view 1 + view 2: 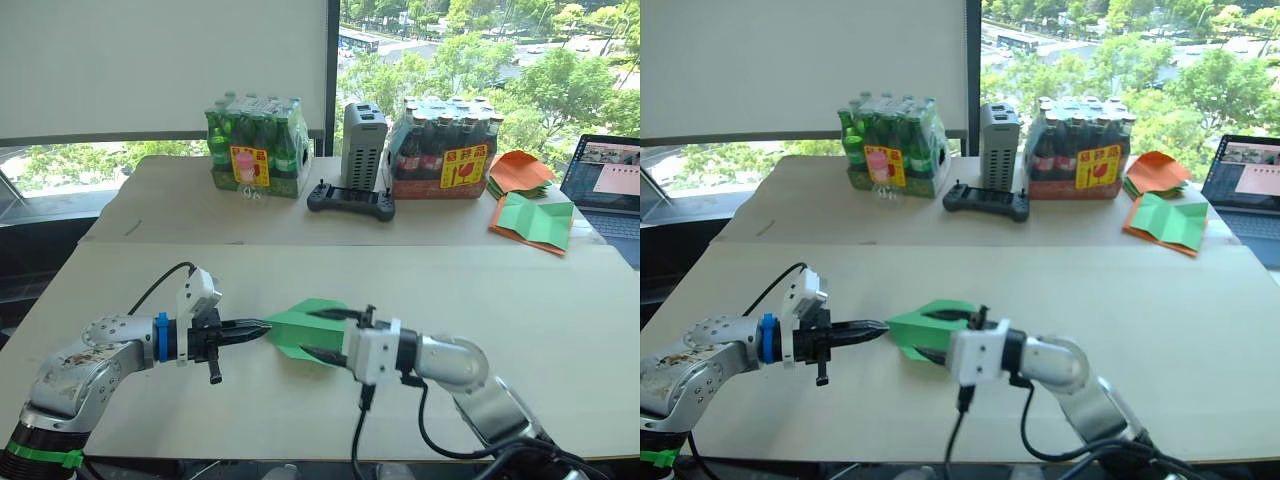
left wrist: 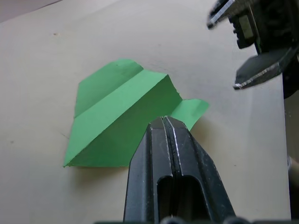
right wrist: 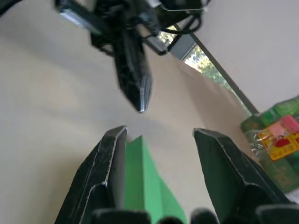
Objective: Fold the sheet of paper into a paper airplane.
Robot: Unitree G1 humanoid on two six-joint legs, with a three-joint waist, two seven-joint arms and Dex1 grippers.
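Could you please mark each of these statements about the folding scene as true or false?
1. The left gripper has its fingers shut. True.
2. The right gripper is shut. False: its fingers are spread apart.
3. The sheet of paper is orange. False: it is bright green.
4. The paper lies folded on the near table. True.
5. A laptop sits at the robot's left. False: it is at the right edge.
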